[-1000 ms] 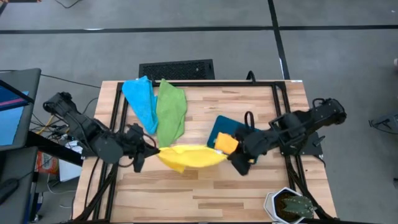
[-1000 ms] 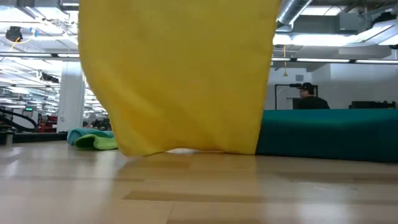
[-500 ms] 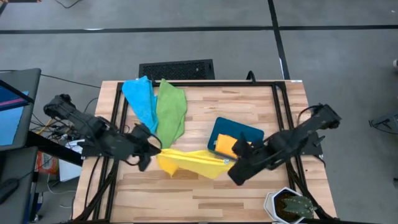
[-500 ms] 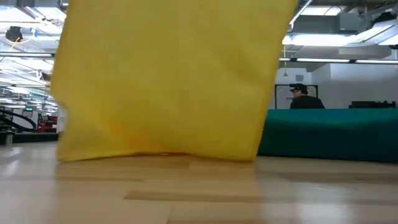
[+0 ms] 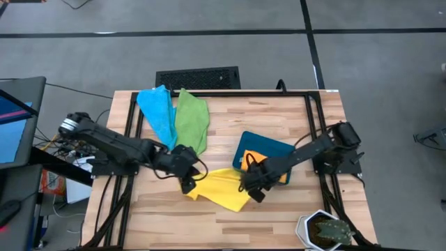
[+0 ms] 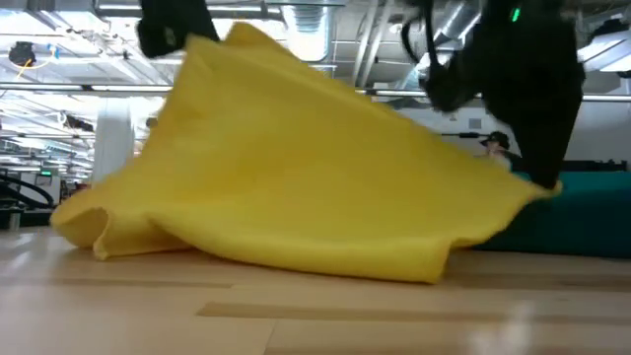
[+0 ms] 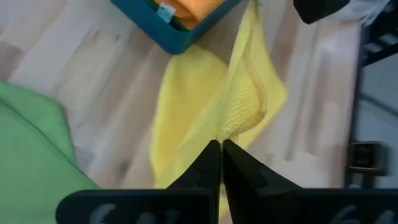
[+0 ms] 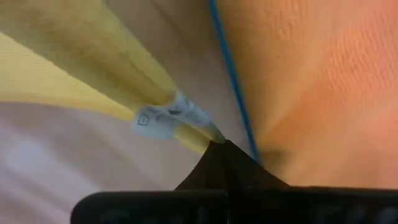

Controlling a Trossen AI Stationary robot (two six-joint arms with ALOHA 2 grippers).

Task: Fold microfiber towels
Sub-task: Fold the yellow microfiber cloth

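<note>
A yellow towel [image 5: 221, 189] lies partly on the wooden table, held up between my two grippers. My left gripper [image 5: 187, 183] is shut on its left end, and my right gripper [image 5: 252, 189] is shut on its right end, beside the dark teal bin [image 5: 268, 148]. In the low view the towel [image 6: 315, 187] slopes down from the left gripper [image 6: 173, 30] to the right gripper [image 6: 537, 158]. An orange towel [image 5: 256, 160] lies in the bin. A light blue towel [image 5: 157, 111] and a green towel [image 5: 191, 122] lie at the far left. My left gripper pinches the yellow towel's bunched edge [image 7: 235, 127] between its two shut fingers, at the towel's left end. That end is lifted, and the cloth falls slack from it to the table. My right gripper pinches the towel's corner beside the white label [image 8: 163, 118] between its shut fingers. The corner [image 6: 547, 185] is held low, just above the table, and the towel's lower edge [image 6: 296, 258] rests on the wood.
A potted plant [image 5: 324, 230] stands at the near right corner. A black frame [image 5: 132, 125] runs along the table's sides. Bare wood [image 5: 174, 219] lies near the front edge. A person [image 6: 498, 146] shows in the room behind the bin.
Both grippers have come down. The yellow towel, which hung like a curtain between them, has gone slack, and its lower part now lies on the table.
</note>
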